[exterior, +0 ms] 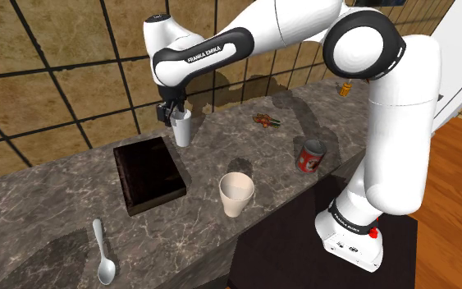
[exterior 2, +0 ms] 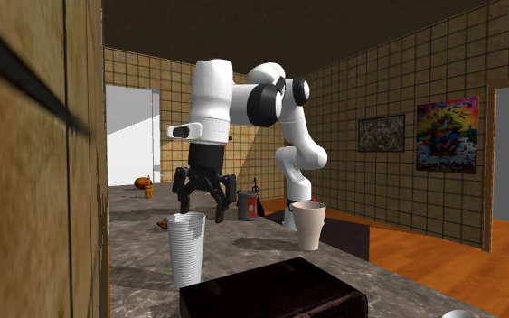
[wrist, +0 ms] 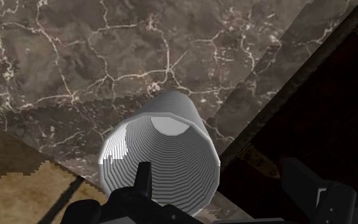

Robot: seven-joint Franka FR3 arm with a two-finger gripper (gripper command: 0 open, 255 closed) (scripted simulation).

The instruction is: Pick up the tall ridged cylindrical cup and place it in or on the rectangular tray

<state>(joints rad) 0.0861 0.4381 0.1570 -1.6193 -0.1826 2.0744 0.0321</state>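
The tall ridged cup (exterior: 183,129) is white and stands upright on the dark marble counter (exterior: 48,197), near the tiled wall. It is just beside a far corner of the rectangular tray (exterior: 148,174) and not on it. The gripper (exterior 2: 203,201) hangs right above the cup's mouth with its fingers spread wide, and they grasp nothing. In the wrist view I see one finger (wrist: 144,181) in front of the ridged opening, while the other is well off to the side, outside the rim. I cannot tell if any finger touches the rim. The tray is dark and flat. A smooth pale cup (exterior: 236,194) stands upright near the tray's other side, toward the counter's front edge. Further to the shoulder view's right there is a red can (exterior: 310,155) — and a spoon (exterior: 102,254) lies at the lower left.
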